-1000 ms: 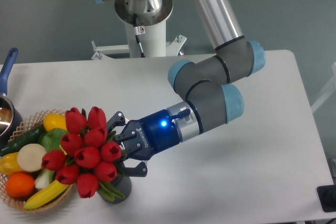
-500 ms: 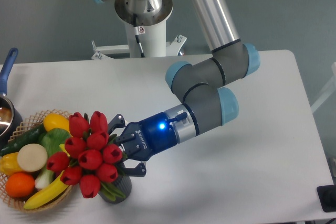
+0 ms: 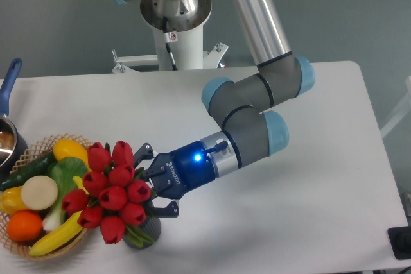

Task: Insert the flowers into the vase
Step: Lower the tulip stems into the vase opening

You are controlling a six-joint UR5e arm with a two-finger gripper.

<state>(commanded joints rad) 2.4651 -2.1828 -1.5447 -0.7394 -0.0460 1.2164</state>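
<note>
Tulips point(image 3: 112, 190) fill the space right above the vase point(image 3: 142, 228), and that is where I hold them: a tight red bunch, tilted so the buds lean out toward the wicker basket point(image 3: 38, 248) while the green stems and leaves point down at the vase rim. My claw point(image 3: 154, 183) is clenched on the stems just behind the buds, one finger showing above the bunch and the other below it, close over the vase. The vase stands on the desk point(image 3: 308, 222) just beside the basket, dark and ribbed, mostly hidden by the flowers.

I judge this to be the insertion step itself. The lowest leaves seem to reach the vase mouth, perhaps just inside it, though the buds block my view of the rim, so I cannot say how deep the stems sit.

Next I would need to tip the bunch more upright over the vase and ease it straight down until the stems bottom out, and only then let go. With the bunch leaning basket-ward, releasing too early could let it topple out over the fruit and vegetables point(image 3: 38, 194) beside the vase, or drag the light cup over.
</note>
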